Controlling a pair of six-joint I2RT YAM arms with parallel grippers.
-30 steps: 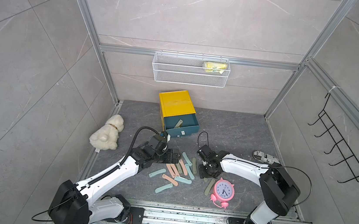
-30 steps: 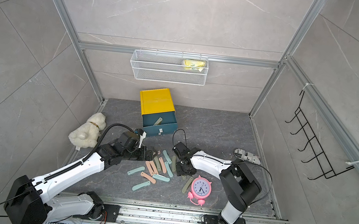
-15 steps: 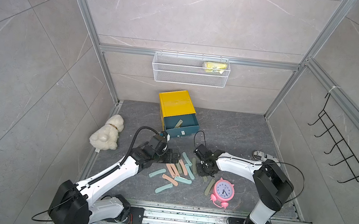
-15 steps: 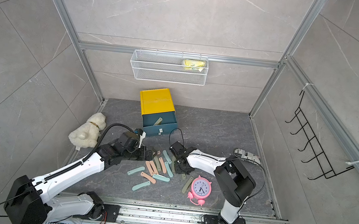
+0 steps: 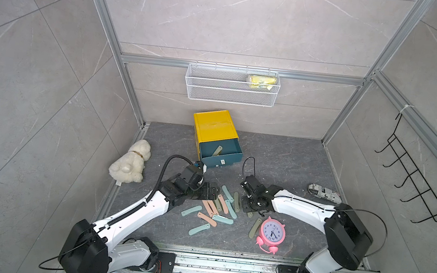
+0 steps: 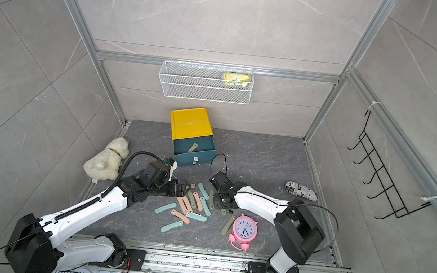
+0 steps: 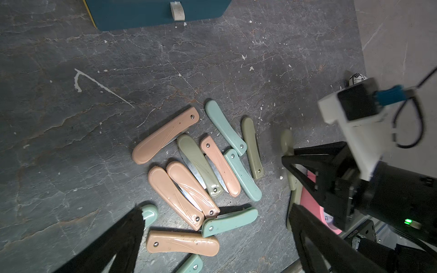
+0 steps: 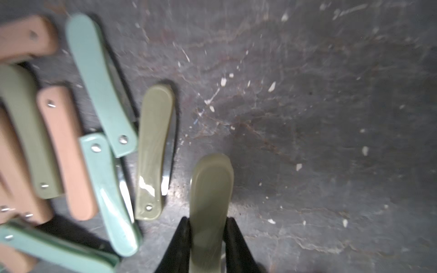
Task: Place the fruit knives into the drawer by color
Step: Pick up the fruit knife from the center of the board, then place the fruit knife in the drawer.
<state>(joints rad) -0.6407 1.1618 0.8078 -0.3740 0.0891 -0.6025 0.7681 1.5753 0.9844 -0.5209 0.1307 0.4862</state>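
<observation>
The right gripper (image 8: 208,221) is pinching a glossy olive-green fruit knife (image 8: 210,184) at the right edge of the scattered pile. Its black jaws have narrowed within the last second from roughly half open to a snug hold across the handle, and the wrist is now moving off. The left gripper (image 5: 211,192) is not moving at all: it is hovering over the pile's left edge with jaws spread as wide as they go, holding nothing. With the grasp made, the job now appears to be turning from picking to carrying. The held knife is lying lengthwise between the fingers, its rounded end pointing away from the wrist. Whether it is clear of the dark grey stone-look floor (image 5: 278,160) cannot be told. The remaining salmon-pink, mint-teal and olive fruit knives (image 5: 218,207) are lying flat and overlapping between the two arms. A stray olive knife (image 5: 254,227) is resting just beside a pink alarm clock (image 5: 272,231) on the near right. Beyond them, toward the far wall, the small yellow cabinet (image 5: 214,125) is standing with one dark-teal drawer (image 5: 225,162) pulled open. A single olive knife (image 5: 217,151) is already lying inside, so this is likely the home for the one now gripped.
</observation>
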